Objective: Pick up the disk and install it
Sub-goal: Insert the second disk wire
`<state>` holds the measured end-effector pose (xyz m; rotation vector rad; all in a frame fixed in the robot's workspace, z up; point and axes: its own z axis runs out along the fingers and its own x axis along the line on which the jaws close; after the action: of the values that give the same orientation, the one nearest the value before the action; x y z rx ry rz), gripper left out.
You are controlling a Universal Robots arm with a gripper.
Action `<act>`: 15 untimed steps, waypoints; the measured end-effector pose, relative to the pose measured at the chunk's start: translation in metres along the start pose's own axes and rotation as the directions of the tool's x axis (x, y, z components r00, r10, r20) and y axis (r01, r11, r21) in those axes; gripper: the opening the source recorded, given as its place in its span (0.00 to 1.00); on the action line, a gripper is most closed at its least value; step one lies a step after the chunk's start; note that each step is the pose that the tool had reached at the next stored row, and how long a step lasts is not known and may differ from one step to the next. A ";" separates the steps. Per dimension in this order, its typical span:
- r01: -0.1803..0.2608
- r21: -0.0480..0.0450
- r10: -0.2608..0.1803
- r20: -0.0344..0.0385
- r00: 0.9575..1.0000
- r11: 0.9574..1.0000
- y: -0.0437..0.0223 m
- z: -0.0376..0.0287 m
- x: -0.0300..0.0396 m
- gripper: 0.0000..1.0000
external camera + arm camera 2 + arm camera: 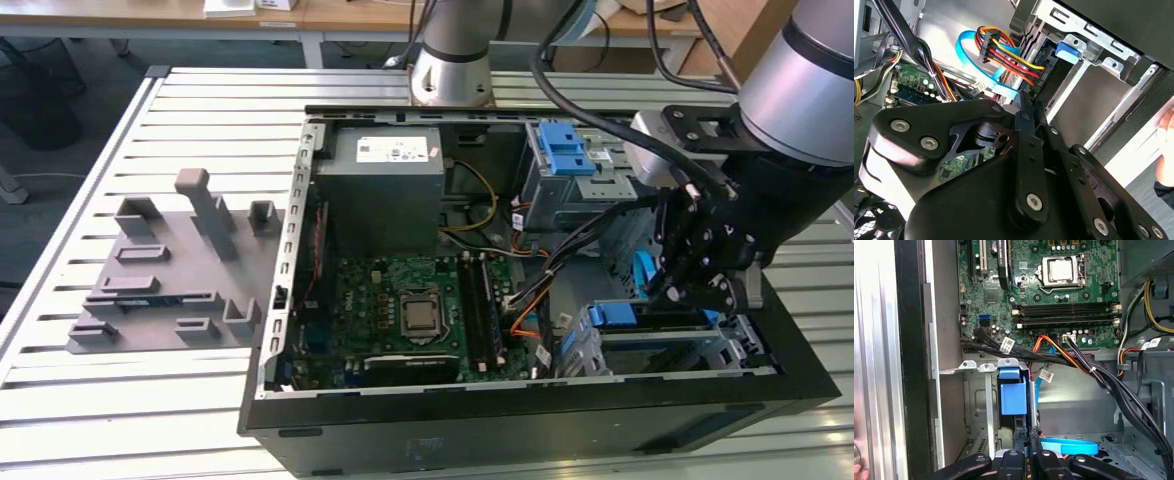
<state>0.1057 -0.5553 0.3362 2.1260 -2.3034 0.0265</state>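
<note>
The gripper (701,285) hangs inside the open computer case (534,430), at about four o'clock from the case's middle in the exterior view. Its two black fingers (1040,456) are drawn nearly together and appear pinched on the thin upper edge of the disk (1014,397), which stands on its edge directly beneath them.

In the first wrist view the disk's blue plastic frame faces the camera and its body runs away as a narrow dark slab. It sits part-way down in the grey metal drive bay (667,350), just beside the bay's wall. How deep it is seated cannot be told.

In the exterior view the disk (618,316) lies at about eight o'clock from the fingertips, touching or nearly so.

By its look the disk is stiff and compact, fairly heavy for its size, with smooth metal faces that could slip. It is sensitive to knocks, so the plastic frame edges seem the safest place to hold.

A blue flat cable (1069,445) and a bundle of coloured wires (1014,57) crowd close around the bay. The green motherboard (414,310) lies at nine o'clock from the gripper, and the grey power-supply box (387,175) at about ten o'clock.
</note>
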 end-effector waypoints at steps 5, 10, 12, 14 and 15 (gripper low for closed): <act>0.000 -0.001 0.000 0.002 1.000 1.000 -0.0007 0.0013 0.0003 0.16; -0.002 -0.003 0.002 0.004 1.000 1.000 -0.0015 0.0031 0.0020 0.16; -0.002 -0.003 0.002 0.005 1.000 1.000 -0.0019 0.0043 0.0030 0.16; -0.002 -0.003 0.002 0.006 1.000 1.000 -0.0024 0.0056 0.0040 0.16; -0.002 -0.004 0.003 0.006 1.000 1.000 -0.0025 0.0058 0.0041 0.16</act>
<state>0.1079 -0.5597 0.3305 2.1246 -2.3075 0.0160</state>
